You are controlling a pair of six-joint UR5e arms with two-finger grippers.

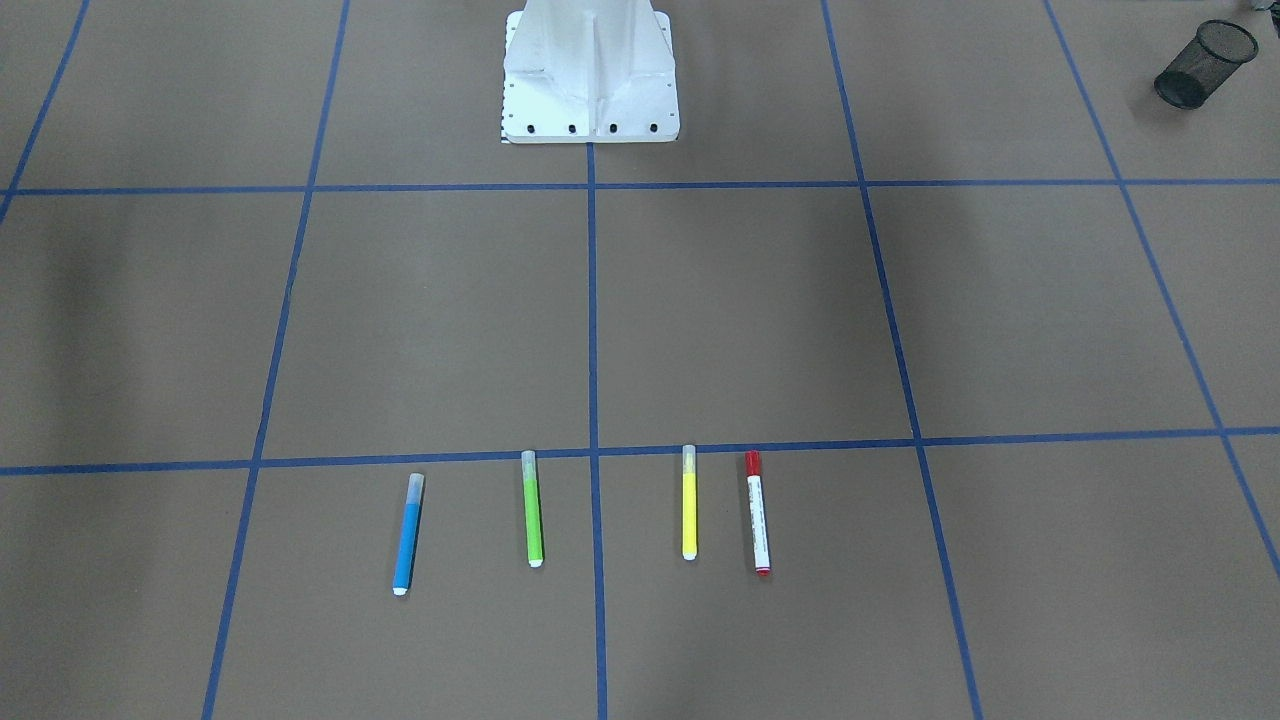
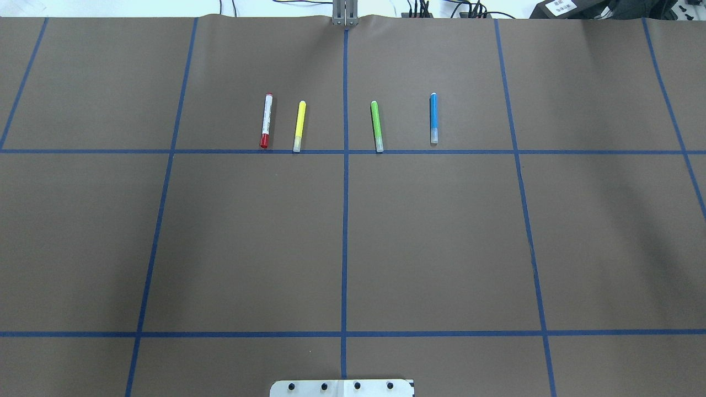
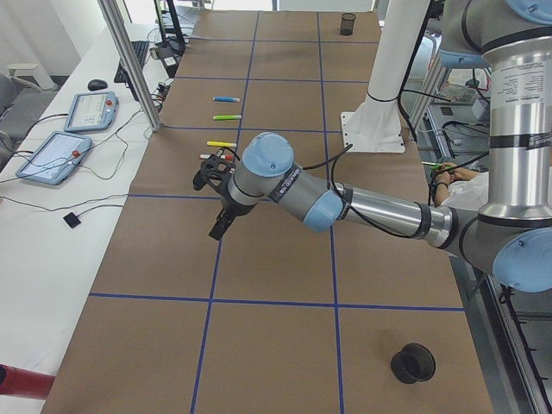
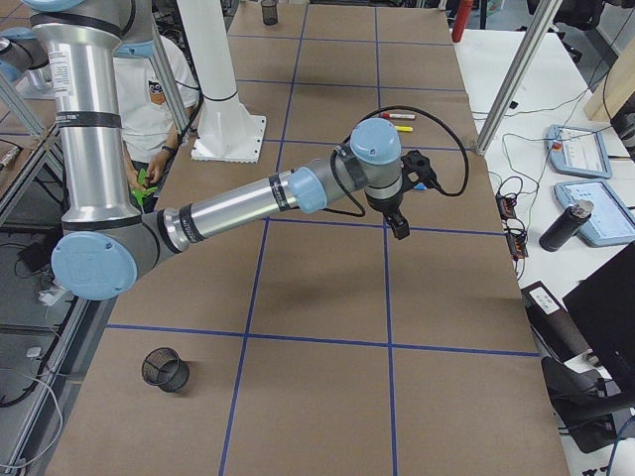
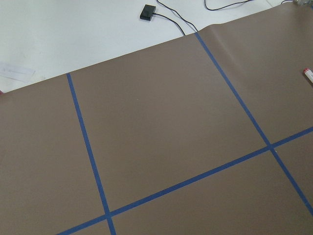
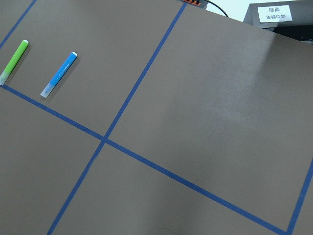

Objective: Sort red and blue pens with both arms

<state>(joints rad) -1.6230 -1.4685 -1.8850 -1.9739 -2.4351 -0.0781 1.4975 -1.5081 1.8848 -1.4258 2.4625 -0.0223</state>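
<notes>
Facing the robot, the brown table [image 1: 750, 300] carries a row of pens: blue pen [image 1: 408, 535] and red pen [image 1: 758, 512] at its ends. From the sides, the left gripper [image 3: 216, 231] and right gripper [image 4: 399, 229] hover above bare table; both are fully open.

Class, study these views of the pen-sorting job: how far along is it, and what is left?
Done: nothing visible. The red marker, yellow pen, green pen and blue pen lie in one row on the table. In hand: no pen; the left gripper and right gripper hang over the table, apart from the row. Left: lifting and sorting the red marker and blue pen.
</notes>
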